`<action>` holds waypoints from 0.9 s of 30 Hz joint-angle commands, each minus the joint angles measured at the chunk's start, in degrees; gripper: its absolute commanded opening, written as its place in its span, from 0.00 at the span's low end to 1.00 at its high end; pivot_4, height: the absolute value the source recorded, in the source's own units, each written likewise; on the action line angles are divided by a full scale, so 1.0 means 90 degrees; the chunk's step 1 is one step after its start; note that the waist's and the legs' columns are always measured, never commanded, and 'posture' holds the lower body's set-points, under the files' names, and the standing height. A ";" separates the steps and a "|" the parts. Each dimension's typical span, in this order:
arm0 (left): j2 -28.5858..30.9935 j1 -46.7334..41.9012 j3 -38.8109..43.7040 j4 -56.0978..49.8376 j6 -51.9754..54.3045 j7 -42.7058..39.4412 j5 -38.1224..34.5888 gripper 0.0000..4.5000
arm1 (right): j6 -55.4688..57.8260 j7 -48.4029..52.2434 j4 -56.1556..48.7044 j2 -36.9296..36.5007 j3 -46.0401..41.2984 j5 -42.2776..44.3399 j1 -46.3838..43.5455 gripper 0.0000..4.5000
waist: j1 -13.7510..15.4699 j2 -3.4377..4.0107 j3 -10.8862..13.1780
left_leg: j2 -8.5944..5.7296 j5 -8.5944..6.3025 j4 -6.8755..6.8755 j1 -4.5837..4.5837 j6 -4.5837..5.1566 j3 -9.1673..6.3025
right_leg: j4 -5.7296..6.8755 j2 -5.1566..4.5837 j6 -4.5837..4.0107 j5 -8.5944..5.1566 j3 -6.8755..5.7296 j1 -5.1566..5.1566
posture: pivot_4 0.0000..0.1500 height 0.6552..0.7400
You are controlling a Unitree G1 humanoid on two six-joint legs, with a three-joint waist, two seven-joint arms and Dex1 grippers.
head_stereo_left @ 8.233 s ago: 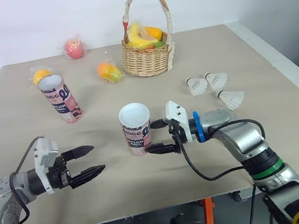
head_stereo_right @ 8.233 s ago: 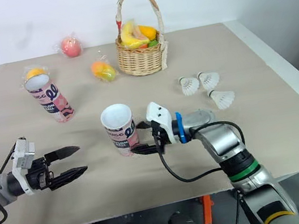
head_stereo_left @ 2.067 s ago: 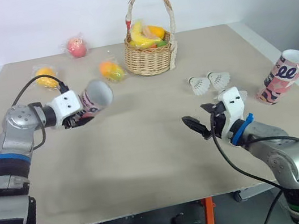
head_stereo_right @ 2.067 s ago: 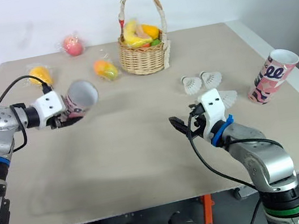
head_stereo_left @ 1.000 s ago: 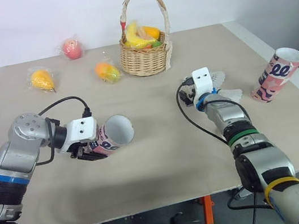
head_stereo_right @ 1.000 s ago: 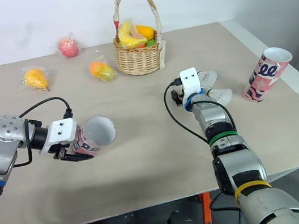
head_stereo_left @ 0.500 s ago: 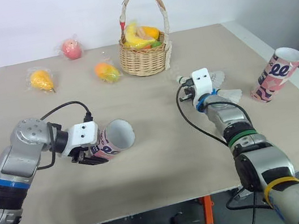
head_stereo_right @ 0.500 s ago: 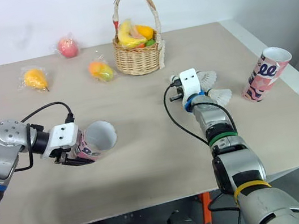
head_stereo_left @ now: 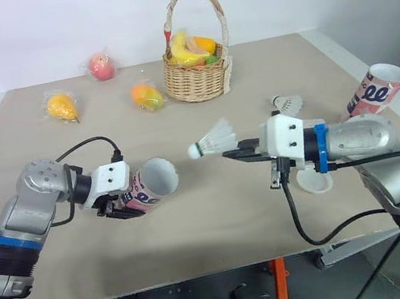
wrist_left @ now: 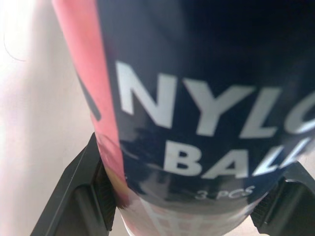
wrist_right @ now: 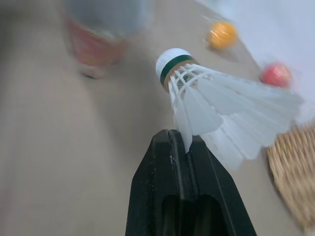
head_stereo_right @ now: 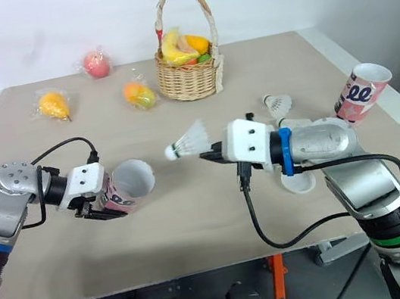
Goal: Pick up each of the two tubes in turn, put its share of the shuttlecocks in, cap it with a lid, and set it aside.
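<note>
My left gripper (head_stereo_left: 122,202) is shut on a pink and dark tube (head_stereo_left: 149,187), held tilted low over the table with its open mouth facing right. In the left wrist view its fingers (wrist_left: 92,195) clamp the tube's printed side (wrist_left: 197,98). My right gripper (head_stereo_left: 233,151) is shut on the feather skirt of a white shuttlecock (head_stereo_left: 212,141), held in the air a short way right of the tube's mouth, cork end toward it. The second tube (head_stereo_left: 377,94) leans at the table's far right edge. Another shuttlecock (head_stereo_left: 288,102) lies behind my right arm.
A wicker basket (head_stereo_left: 196,79) of fruit stands at the back middle. Bagged fruits lie at the back left: an orange one (head_stereo_left: 60,105), another (head_stereo_left: 146,95) and a red one (head_stereo_left: 100,65). A white round shape (head_stereo_left: 314,180) lies partly under my right forearm.
My right gripper has closed on a shuttlecock, lifted it and swung left toward the tube's mouth. The left arm with its tube has barely moved.
</note>
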 commanded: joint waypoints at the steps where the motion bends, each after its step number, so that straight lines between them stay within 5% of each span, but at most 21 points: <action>1: -0.0031 -0.0117 -0.0062 0.0090 -0.0113 -0.0082 0.0030 0.65 | -0.0194 0.0183 -0.0184 0.0035 0.0203 -0.0215 -0.0475 0.01 | 0.0006 0.0000 0.0000 | 0.0000 0.0001 0.0003 0.0000 0.0000 0.0003 | 0.0000 0.0000 -0.0001 0.0001 0.0001 0.0000 | 1.00 1.00; 15: -0.0075 -0.0154 -0.0027 0.0084 -0.0032 -0.0130 -0.0001 0.65 | -0.1020 0.0544 0.0885 0.0890 0.1344 -0.1377 -0.1740 0.01 | 0.0040 0.0000 0.0000 | 0.0001 0.0000 0.0006 -0.0013 0.0001 0.0020 | 0.0000 -0.0005 0.0012 0.0006 0.0009 -0.0011 | 1.00 1.00; 19: -0.0089 -0.0176 -0.0034 0.0102 -0.0024 -0.0135 0.0002 0.65 | -0.0964 0.0970 0.0967 0.1025 0.1340 -0.1060 -0.1861 0.31 | 0.0042 -0.0001 -0.0001 | 0.0004 0.0000 0.0007 -0.0013 0.0001 0.0020 | 0.0001 -0.0005 0.0010 0.0006 0.0006 -0.0011 | 1.00 1.00; 23: -0.0119 -0.0189 -0.0049 0.0115 -0.0015 -0.0133 -0.0001 0.65 | -0.0492 0.1513 0.0799 0.0986 0.0943 -0.0131 -0.1824 0.82 | 0.0044 -0.0001 0.0000 | 0.0002 0.0000 0.0006 -0.0016 0.0001 0.0019 | 0.0001 -0.0006 0.0004 0.0006 0.0007 -0.0011 | 1.00 1.00; 27: -0.0137 -0.0173 -0.0057 0.0082 0.0001 -0.0131 -0.0018 0.65 | -0.0028 0.1653 0.0580 0.0774 0.0549 0.0477 -0.1632 0.87 | 0.0048 -0.0001 0.0000 | 0.0002 -0.0001 0.0005 -0.0016 0.0001 0.0014 | 0.0001 -0.0006 0.0003 0.0007 0.0005 -0.0010 | 1.00 1.00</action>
